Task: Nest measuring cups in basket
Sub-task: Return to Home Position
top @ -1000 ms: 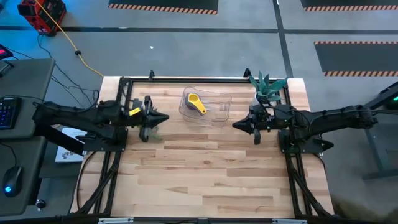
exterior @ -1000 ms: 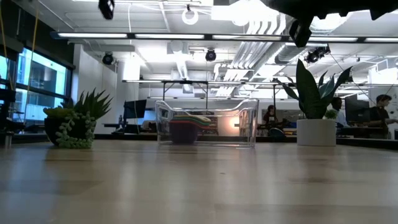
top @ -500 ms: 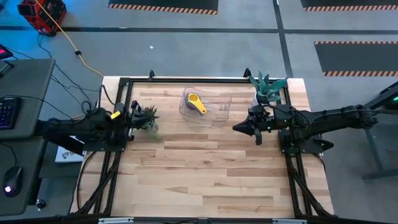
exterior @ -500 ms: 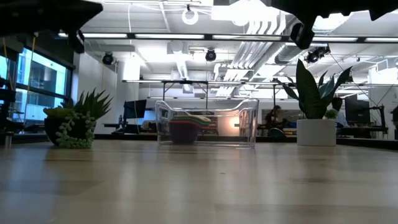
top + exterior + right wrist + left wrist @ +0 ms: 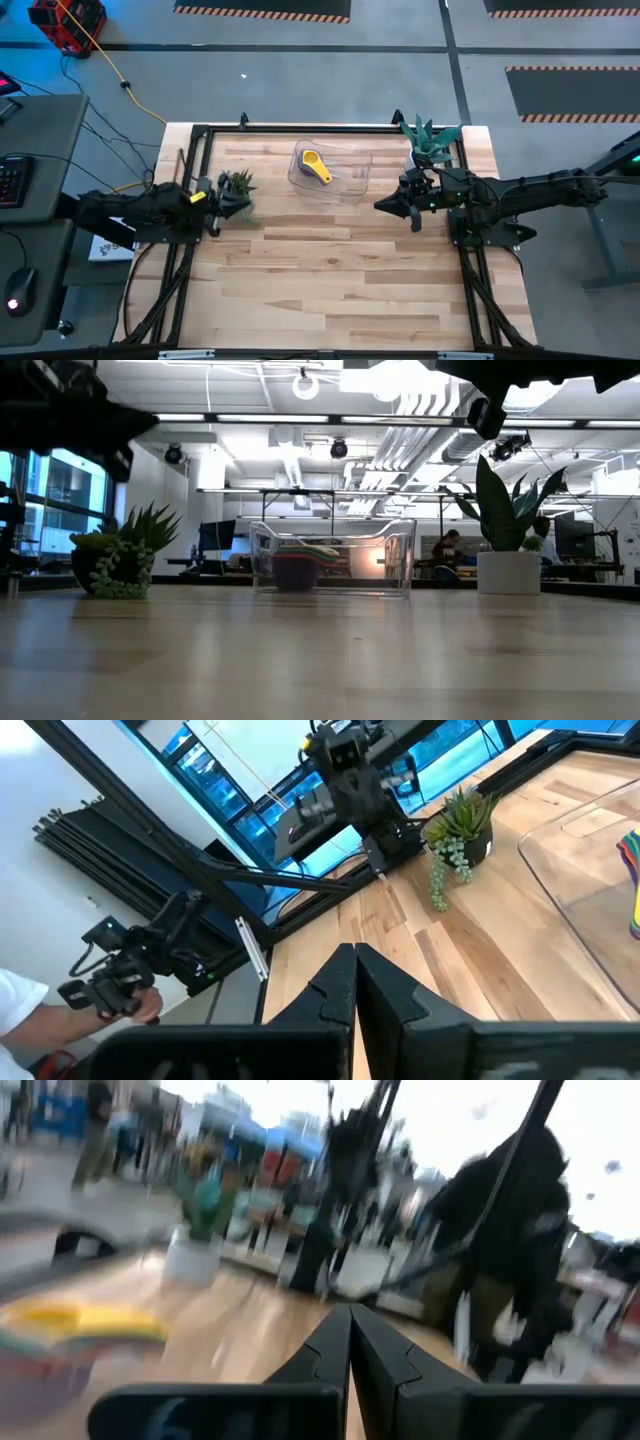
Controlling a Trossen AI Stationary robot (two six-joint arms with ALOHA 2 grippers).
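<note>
From above I get bright, even light on the pale wooden worktop [image 5: 340, 270], hardly a shadow. At table height the long ceiling strip lights [image 5: 300, 418] glare, turning the dark left arm [image 5: 60, 410] into a black silhouette; a warm bright spot shows through the clear plastic basket [image 5: 400, 565]. My left wrist feed is smeared all over, background blown white; the right one is crisp.

No text, label, brand or number can be read in any view. The only sign-like marking is the orange-and-black hazard striping [image 5: 262, 12] along the edges of the dark floor mats [image 5: 300, 4] beyond the far side of the table [image 5: 340, 290].
</note>
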